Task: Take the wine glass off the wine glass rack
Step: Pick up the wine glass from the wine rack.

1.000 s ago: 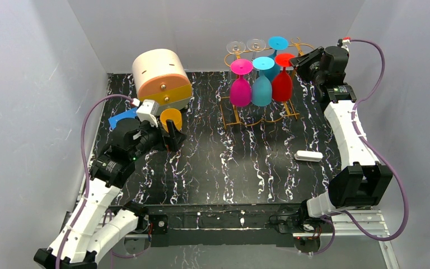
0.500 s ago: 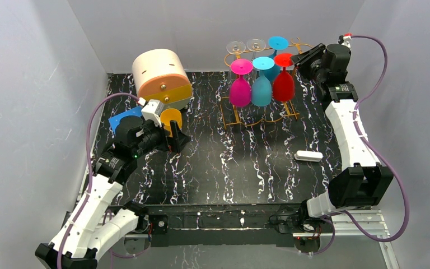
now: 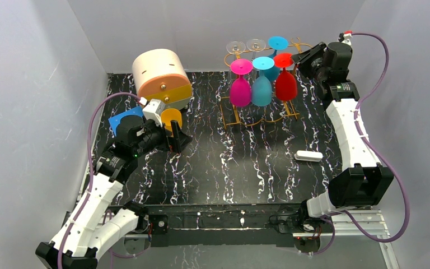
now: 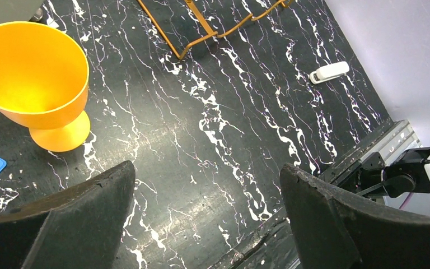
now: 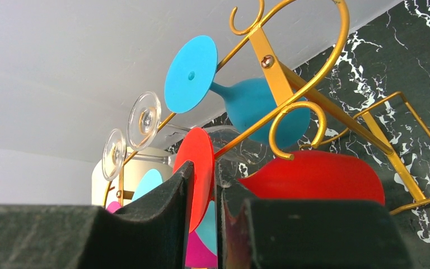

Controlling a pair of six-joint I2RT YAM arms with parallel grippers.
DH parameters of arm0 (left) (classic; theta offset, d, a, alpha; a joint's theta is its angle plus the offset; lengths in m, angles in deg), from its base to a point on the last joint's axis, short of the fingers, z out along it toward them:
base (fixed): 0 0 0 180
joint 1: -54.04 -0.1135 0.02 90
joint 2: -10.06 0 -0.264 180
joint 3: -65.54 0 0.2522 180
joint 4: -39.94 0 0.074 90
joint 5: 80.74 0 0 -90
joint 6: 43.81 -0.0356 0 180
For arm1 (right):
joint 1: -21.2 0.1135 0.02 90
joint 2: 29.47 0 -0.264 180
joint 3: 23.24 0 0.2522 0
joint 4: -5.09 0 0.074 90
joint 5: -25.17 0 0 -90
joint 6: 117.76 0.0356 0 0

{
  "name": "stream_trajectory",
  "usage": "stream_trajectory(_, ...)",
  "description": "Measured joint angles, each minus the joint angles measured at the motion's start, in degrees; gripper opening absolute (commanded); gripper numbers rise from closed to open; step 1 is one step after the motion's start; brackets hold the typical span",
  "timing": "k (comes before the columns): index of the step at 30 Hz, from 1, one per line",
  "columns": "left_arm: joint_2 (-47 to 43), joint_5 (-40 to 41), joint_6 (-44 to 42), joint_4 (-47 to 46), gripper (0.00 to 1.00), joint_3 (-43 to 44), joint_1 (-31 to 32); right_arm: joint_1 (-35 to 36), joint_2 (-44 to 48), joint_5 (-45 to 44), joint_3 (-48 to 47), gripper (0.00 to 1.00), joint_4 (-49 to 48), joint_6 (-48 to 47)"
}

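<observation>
The wine glass rack (image 3: 232,119) is a golden wire stand at the back of the table, its scroll ends close in the right wrist view (image 5: 280,78). Several glasses hang upside down on it. The red wine glass (image 3: 285,84) hangs at the rack's right end. My right gripper (image 3: 298,60) is shut on the edge of its round red foot (image 5: 199,162), one finger on each face. My left gripper (image 3: 173,136) is wide open over the table (image 4: 207,168), holding nothing, just beside an orange glass (image 4: 31,73) that stands upright.
Magenta (image 3: 240,89), light blue (image 3: 262,89), darker blue (image 5: 257,103) and clear (image 3: 245,46) glasses share the rack. A round beige and orange container (image 3: 159,78) and a flat blue piece (image 3: 124,119) lie at the left. A small white object (image 3: 308,156) lies at the right. Walls stand close around.
The right gripper and the red glass have risen slightly. The left arm has edged a little to the right, still open.
</observation>
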Motion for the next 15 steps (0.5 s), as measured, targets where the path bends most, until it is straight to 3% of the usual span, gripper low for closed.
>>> stream_trajectory(10,-0.33,-0.26,0.17,0.02,0.98,-0.02,0.0,-0.04,-0.74,1.46,0.0,0.27,-0.07,1.05)
stream_trajectory(15,-0.42,-0.31,0.28,0.02,0.98,-0.02,0.0,-0.04,-0.74,1.53,0.0,0.22,-0.28,1.55)
